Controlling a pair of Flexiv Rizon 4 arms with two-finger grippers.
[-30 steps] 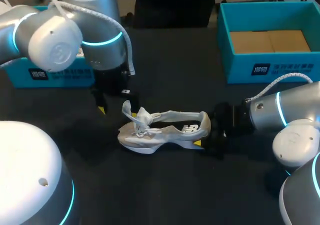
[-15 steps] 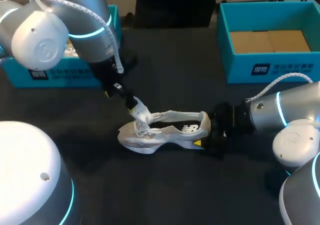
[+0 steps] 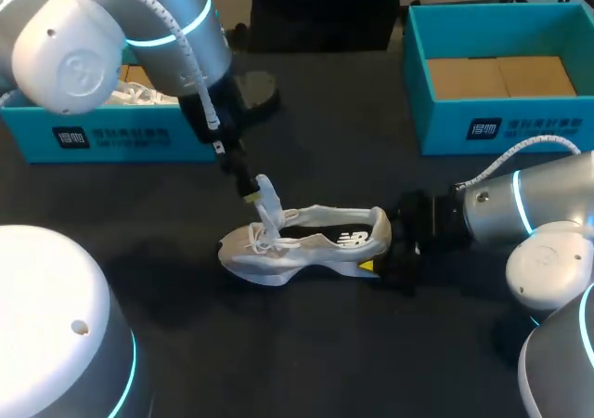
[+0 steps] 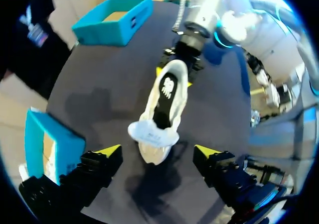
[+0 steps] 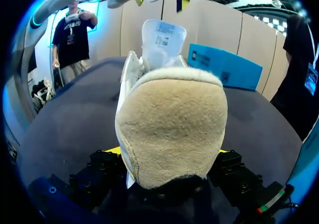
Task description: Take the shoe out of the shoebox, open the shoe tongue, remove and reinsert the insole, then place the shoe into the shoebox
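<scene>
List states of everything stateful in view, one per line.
shoe, upright on the table, outside both boxes
tongue, raised upright
left gripper, open, by the tongue
right gripper, shut on the shoe
right shoebox, open, no shoe inside
left shoebox, open, white laces showing inside

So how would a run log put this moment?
shoe: on table | right gripper: shut on heel | left gripper: open, at raised tongue | insole: inside shoe
</scene>
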